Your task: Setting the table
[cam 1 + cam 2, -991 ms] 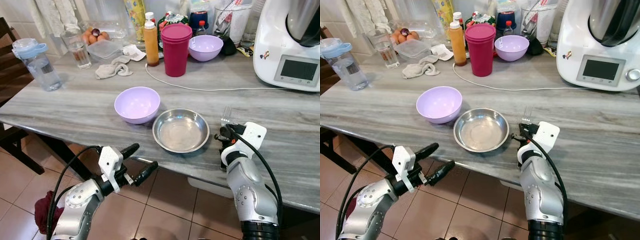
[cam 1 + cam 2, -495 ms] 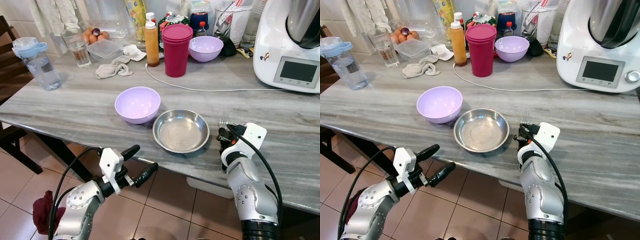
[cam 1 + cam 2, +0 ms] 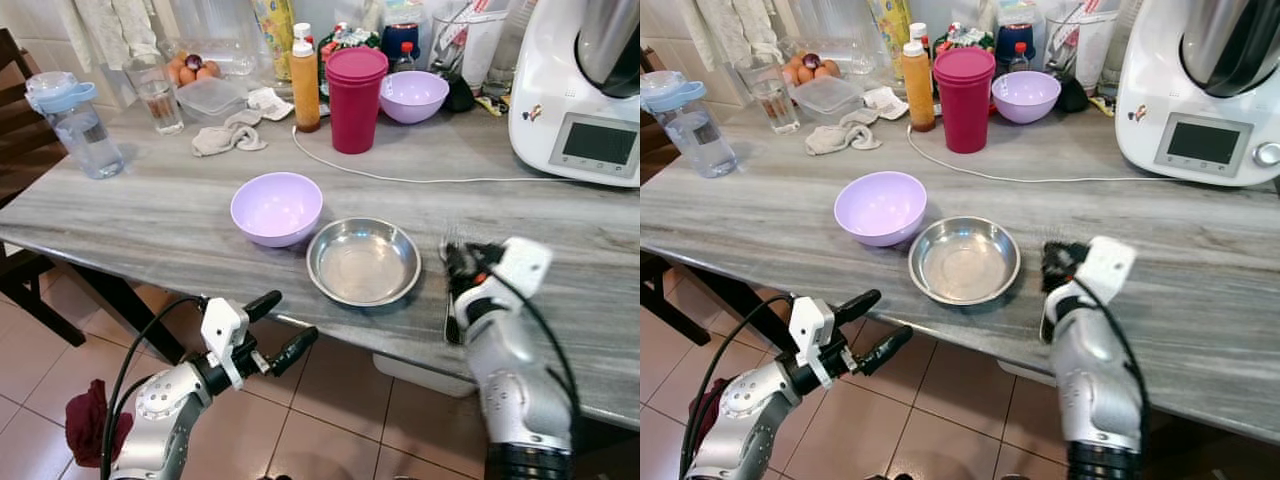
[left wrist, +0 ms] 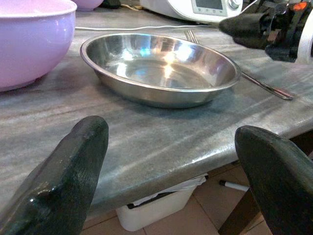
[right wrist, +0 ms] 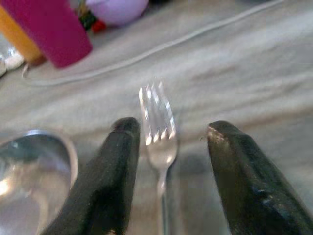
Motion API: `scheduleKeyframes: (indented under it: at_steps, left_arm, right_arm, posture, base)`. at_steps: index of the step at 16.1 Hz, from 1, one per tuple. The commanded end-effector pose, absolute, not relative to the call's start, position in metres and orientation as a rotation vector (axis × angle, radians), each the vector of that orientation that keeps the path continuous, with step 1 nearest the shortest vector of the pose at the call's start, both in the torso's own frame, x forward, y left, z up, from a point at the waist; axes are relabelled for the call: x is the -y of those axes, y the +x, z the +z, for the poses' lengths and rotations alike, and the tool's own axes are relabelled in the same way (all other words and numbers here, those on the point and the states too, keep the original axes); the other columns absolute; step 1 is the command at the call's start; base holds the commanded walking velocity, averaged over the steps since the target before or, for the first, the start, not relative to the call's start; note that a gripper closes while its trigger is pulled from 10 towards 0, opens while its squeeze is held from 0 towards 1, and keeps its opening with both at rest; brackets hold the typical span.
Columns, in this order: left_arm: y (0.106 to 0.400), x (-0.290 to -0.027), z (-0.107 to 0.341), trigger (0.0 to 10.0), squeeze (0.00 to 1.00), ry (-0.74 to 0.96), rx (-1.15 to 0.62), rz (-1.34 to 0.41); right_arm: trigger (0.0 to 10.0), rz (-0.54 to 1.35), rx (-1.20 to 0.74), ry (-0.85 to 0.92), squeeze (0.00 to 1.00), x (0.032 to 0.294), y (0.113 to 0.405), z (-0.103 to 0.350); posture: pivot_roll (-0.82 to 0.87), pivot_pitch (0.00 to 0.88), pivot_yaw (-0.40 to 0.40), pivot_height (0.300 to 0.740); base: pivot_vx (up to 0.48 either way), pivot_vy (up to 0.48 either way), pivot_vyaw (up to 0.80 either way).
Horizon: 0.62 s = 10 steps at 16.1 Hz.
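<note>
Steel fork (image 5: 159, 132) lies on the desk (image 3: 180, 210) beside the dish (image 3: 363, 262), between the right hand's (image 5: 168, 147) parted fingers, so a careless withdrawal could knock it askew.

Counted on the grey table (image 3: 150, 215):
Two lilac bowls (image 3: 276, 207), one steel dish (image 3: 363, 262), one fork (image 5: 159, 128), one magenta tumbler (image 3: 355, 98), two grippers (image 3: 278, 325).

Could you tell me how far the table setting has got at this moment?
Done: a round steel dish and a lilac plastic bowl sit near the front edge of the grey table. In hand: a metal fork lies flat on the table beside the dish, between the open fingers of the right gripper, which is not gripping it. The left gripper hangs open just off the table edge. Left: nothing more can be judged.
</note>
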<state>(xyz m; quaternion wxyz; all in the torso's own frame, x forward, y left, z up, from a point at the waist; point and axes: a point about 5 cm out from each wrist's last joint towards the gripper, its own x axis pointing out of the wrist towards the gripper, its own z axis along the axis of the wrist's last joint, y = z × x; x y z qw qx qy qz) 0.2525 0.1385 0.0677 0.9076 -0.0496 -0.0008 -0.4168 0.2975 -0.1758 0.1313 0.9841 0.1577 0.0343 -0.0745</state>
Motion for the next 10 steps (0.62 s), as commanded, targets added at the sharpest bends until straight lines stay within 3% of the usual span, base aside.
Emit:
scheduleKeyframes:
  at_steps: [1, 10]
  left_arm:
    - [0.254, -0.142, 0.068, 10.0, 0.0, -0.086, 0.005, -0.859]
    - [0.26, -0.136, 0.093, 10.0, 0.0, -0.091, 0.127, -0.646]
  right_arm:
    - [10.0, -0.148, -0.022, 0.293, 1.0, 0.177, 0.296, 0.139]
    - [10.0, -0.14, 0.204, -0.213, 1.0, 0.18, 0.278, 0.166]
  posture:
    - [-0.25, 0.09, 0.073, 0.74]
    - [-0.25, 0.131, 0.074, 0.74]
  base:
    - [0.0, 0.0, 0.0]
    - [0.0, 0.0, 0.0]
